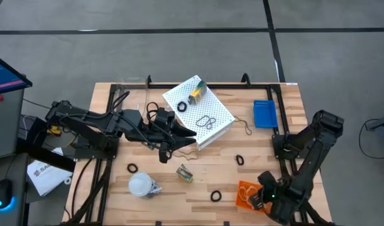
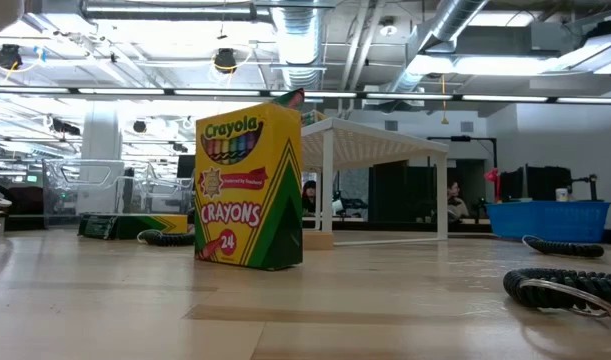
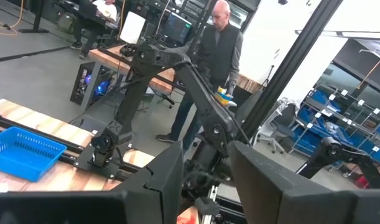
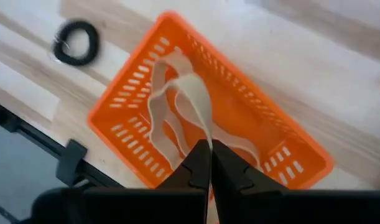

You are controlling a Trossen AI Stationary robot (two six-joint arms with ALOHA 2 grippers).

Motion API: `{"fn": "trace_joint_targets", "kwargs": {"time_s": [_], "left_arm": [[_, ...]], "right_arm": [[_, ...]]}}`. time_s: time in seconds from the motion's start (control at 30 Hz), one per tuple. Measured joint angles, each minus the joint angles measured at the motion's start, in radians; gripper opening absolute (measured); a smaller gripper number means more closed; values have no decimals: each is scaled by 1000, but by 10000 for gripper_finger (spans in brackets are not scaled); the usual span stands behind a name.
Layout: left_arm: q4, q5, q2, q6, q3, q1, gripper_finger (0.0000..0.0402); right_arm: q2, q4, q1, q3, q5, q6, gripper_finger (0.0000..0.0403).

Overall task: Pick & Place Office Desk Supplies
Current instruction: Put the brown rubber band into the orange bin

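Note:
My right gripper (image 4: 208, 149) hangs shut over the orange basket (image 4: 270, 134) at the table's near right (image 1: 245, 191), on a tan rubber band. More bands lie in the basket. My left gripper (image 1: 182, 138) is open beside the near left side of the white perforated box (image 1: 220, 116), with nothing between its fingers (image 3: 205, 180). One crayon box (image 1: 196, 94), a black ring (image 1: 181, 107) and dark rubber bands (image 1: 206, 121) lie on top of that box. Another crayon box (image 1: 185, 173) stands on the table (image 2: 250, 185). My right gripper pinches a tan rubber band at the top of its loop (image 4: 199, 127) between the two fingertips, coming from above and pointing down. The band hangs slack below the fingers, and its lower part (image 4: 158, 106) lies in the orange basket.
Black rings lie on the table (image 1: 132, 167), (image 1: 239, 160), (image 1: 215, 196). A loose tan band (image 1: 245, 129) lies beside the blue basket (image 1: 264, 113). The white bulb-like object (image 1: 141, 184) sits near left. A person (image 3: 217, 43) stands beyond the table's right side.

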Motion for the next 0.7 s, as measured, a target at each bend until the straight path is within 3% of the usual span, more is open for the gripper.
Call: {"fn": "trace_joint_targets", "kwargs": {"time_s": [0.17, 0.37, 0.7], "left_arm": [[0, 0, 0, -4, 0, 0, 127], [0, 0, 0, -4, 0, -6, 127], [0, 0, 0, 2, 0, -7, 127]], "right_arm": [[7, 158, -19, -83, -21, -3, 0], [4, 178, -18, -102, -58, 11, 13], [-53, 136, -23, -102, -56, 11, 130]]}}
